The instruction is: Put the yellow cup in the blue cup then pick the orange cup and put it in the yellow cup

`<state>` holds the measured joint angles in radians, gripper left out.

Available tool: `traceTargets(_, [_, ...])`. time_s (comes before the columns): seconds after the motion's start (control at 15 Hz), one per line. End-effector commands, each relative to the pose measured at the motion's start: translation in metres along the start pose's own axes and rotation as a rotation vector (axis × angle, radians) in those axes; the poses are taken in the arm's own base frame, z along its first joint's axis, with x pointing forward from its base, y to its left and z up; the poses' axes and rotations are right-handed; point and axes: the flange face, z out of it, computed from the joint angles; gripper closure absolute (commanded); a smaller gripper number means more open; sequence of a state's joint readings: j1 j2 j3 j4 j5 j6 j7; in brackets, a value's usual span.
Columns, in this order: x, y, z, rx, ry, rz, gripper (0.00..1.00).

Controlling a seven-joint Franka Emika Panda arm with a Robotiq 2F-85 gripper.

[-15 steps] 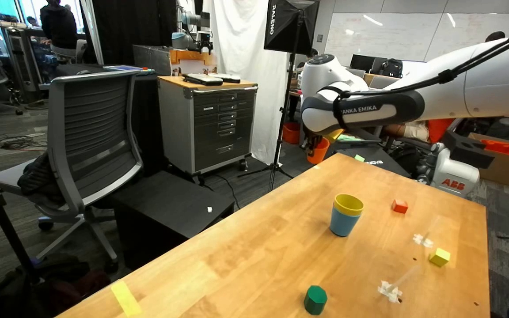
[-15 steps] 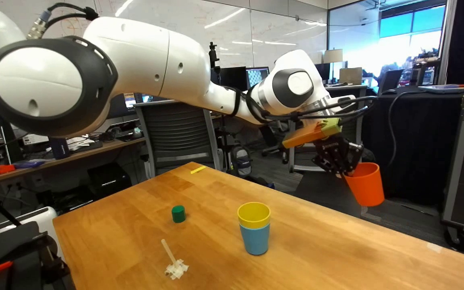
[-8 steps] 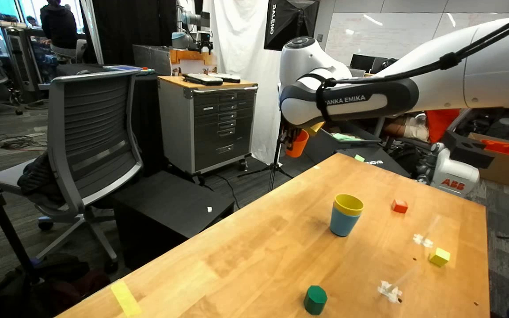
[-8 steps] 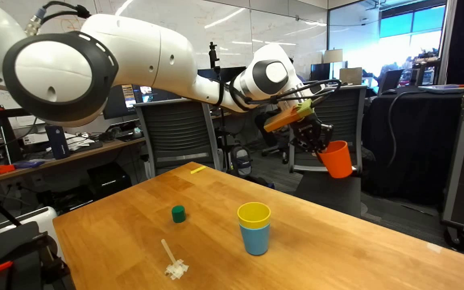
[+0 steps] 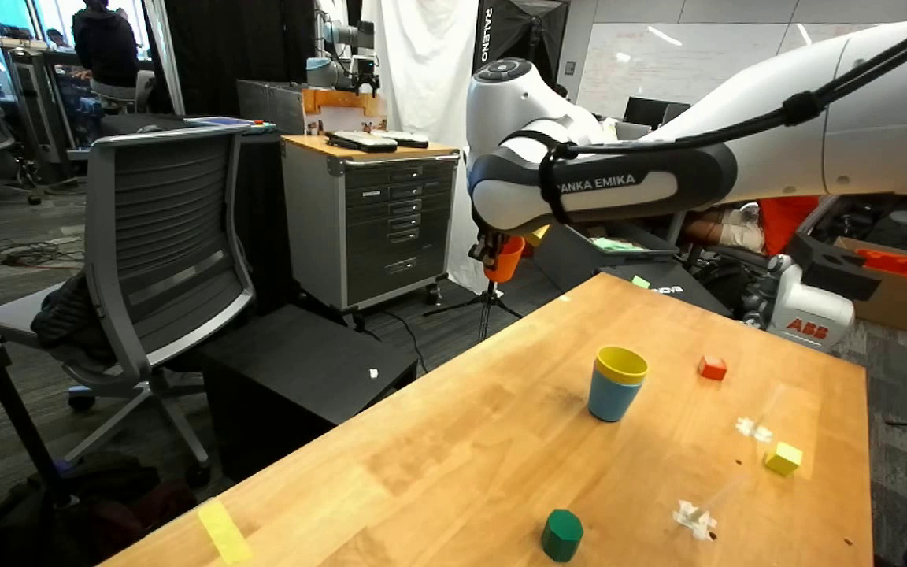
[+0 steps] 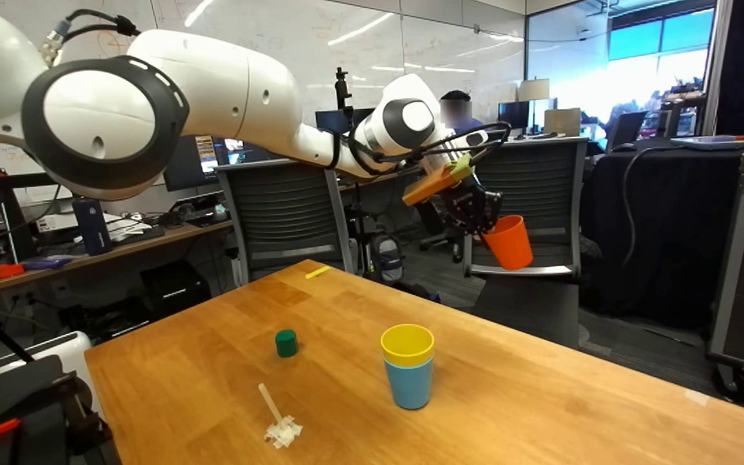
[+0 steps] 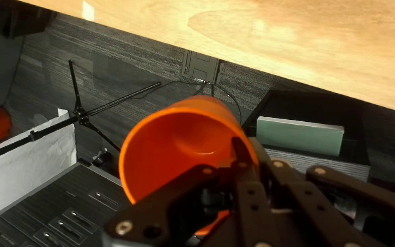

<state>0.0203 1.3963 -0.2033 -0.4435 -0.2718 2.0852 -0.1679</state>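
The orange cup [image 5: 508, 261] [image 6: 513, 244] hangs in the air, slightly tilted, past the table's long edge. My gripper [image 7: 251, 145] is shut on its wall: in the wrist view one finger [image 7: 241, 151] lies inside the cup and its partner outside. The mouth of the orange cup [image 7: 156, 151] faces the wrist camera. On the table, the yellow cup [image 5: 621, 364] [image 6: 407, 345] sits nested upright in the blue cup [image 5: 612, 398] [image 6: 409, 386], its rim and upper wall showing above. This stack is well apart from my gripper [image 6: 485, 231] in both exterior views.
The wooden table [image 5: 453, 441] also bears a dark green block [image 5: 561, 535], a red block [image 5: 712, 368], a yellow block [image 5: 783, 458] and taped-down sticks [image 5: 694, 516]. Beyond its edge stand a drawer cabinet [image 5: 398, 220], a light stand [image 5: 488, 307] and chairs [image 6: 527, 194].
My arm has risen and shifted with the orange cup, which moves up and leftward in both exterior views. The nested cups and the blocks have stayed in place.
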Motion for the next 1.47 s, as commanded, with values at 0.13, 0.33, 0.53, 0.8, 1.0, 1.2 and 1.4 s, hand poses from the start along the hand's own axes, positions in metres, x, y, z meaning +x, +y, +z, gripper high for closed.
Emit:
traceTargets(0.13, [0.012,-0.020,-0.019,-0.044,0.011,-0.074,0.99])
traceTargets(0.33, [0.016,-0.037,-0.023,-0.043,0.004,-0.106,0.99])
traceTargets(0.53, [0.020,-0.053,-0.025,-0.036,0.025,-0.114,0.99])
traceTargets(0.8, [0.027,-0.068,-0.033,0.016,0.064,-0.113,0.99])
traceTargets(1.0, [0.030,-0.072,-0.038,0.003,0.082,-0.097,0.99])
traceTargets(1.2, [0.031,-0.069,-0.036,-0.014,0.109,0.006,0.99])
traceTargets(1.4, [0.026,-0.063,-0.029,0.012,0.083,0.130,0.99])
